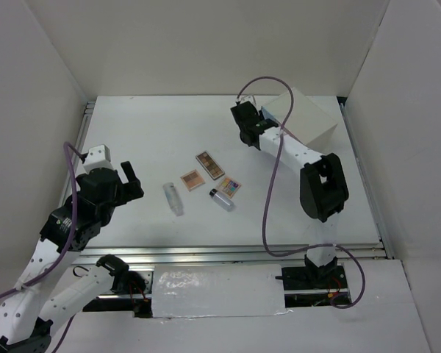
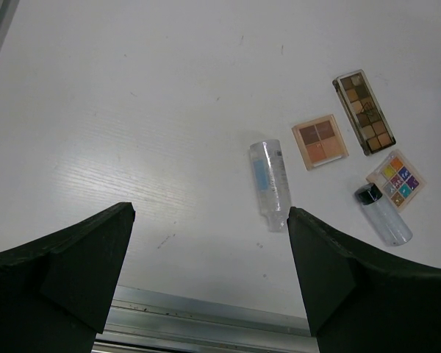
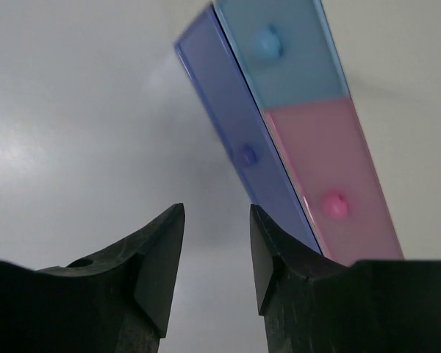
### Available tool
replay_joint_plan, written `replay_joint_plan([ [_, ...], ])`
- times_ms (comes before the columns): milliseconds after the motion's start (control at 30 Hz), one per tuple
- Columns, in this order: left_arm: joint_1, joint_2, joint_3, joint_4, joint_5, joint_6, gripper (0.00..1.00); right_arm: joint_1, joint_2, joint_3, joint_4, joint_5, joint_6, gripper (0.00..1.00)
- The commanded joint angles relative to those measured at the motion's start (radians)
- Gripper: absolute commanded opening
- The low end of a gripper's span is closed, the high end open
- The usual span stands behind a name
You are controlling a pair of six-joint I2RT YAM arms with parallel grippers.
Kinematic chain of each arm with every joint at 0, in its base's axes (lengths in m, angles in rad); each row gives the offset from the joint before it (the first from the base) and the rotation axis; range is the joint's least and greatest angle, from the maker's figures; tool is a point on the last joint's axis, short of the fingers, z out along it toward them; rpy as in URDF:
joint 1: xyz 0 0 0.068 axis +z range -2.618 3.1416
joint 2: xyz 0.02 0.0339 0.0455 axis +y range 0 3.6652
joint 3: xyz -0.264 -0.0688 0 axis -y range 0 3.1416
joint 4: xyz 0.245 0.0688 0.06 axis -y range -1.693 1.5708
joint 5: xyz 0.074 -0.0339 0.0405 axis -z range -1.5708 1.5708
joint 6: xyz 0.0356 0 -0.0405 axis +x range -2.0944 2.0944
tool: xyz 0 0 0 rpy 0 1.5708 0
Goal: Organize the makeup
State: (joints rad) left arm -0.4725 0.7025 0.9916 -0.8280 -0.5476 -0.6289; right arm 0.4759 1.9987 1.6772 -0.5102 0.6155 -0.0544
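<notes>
Five makeup pieces lie loose mid-worktop [image 1: 147, 132], none put away: long brown eyeshadow palette [image 1: 210, 165], square peach palette [image 1: 192, 179], small multicoloured palette [image 1: 231, 187], blue-labelled clear tube [image 2: 270, 184], black-capped clear tube [image 2: 382, 213]. The right hand [image 3: 217, 220], partly apart and empty, faces the white box's [image 1: 303, 118] violet plastic drawer [image 3: 239, 140] — the left hand [image 2: 209, 212] hangs wide apart, empty.

table [image 2: 132, 110] is showing a matt white, faintly grained surface | edge rail [image 2: 206, 320] is reading as brushed bare metal | clear tube [image 2: 270, 184] and black-capped tube [image 2: 386, 217] are appearing as glossy transparent plastic | drawers [image 3: 331, 169] are presenting smooth translucent coloured plastic
</notes>
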Motion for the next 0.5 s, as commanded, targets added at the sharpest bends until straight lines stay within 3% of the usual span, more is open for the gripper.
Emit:
replay_joint_plan([
  [0,0.006,-0.014,-0.01,0.041,0.005,0.02,0.99,0.006,-0.21,-0.173,0.113,0.117,-0.007,0.49],
  [200,0.006,-0.015,-0.01,0.05,0.025,0.031,0.99,0.015,-0.291,-0.353,0.173,0.271,-0.077,0.51],
  [367,0.005,-0.04,-0.014,0.052,0.029,0.031,0.99,0.017,-0.167,-0.405,0.363,0.532,-0.257,0.42],
  [467,0.005,-0.054,-0.016,0.058,0.032,0.034,1.0,0.024,-0.104,-0.392,0.417,0.57,-0.315,0.4],
])
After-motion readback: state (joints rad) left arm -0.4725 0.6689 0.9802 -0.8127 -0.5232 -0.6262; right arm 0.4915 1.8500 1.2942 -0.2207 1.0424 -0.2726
